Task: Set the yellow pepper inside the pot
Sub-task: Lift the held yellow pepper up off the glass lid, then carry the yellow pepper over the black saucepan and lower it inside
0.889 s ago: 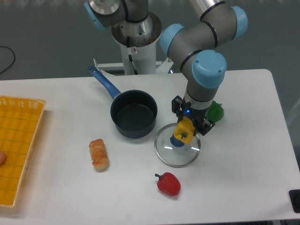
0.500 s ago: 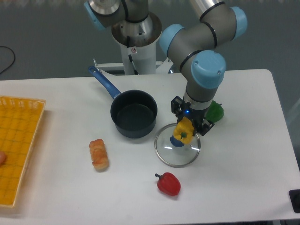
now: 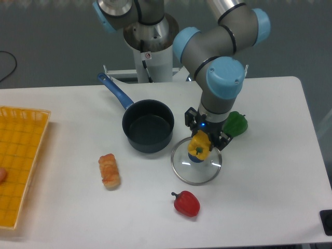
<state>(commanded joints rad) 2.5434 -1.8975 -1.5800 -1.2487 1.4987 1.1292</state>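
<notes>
The yellow pepper (image 3: 199,145) hangs in my gripper (image 3: 200,143), whose fingers are shut on it, above the round glass lid (image 3: 196,167) and covering most of its blue knob. The pot (image 3: 148,125), a dark saucepan with a long blue handle (image 3: 114,90), stands empty on the white table to the left of the gripper, a short gap away.
A green pepper (image 3: 236,123) lies just right of the gripper, partly behind the arm. A red pepper (image 3: 186,203) sits near the front edge. A bread roll (image 3: 109,170) lies left of the lid. A yellow basket (image 3: 19,161) fills the far left.
The gripper with the yellow pepper has shifted slightly left, toward the pot. Nothing else moved.
</notes>
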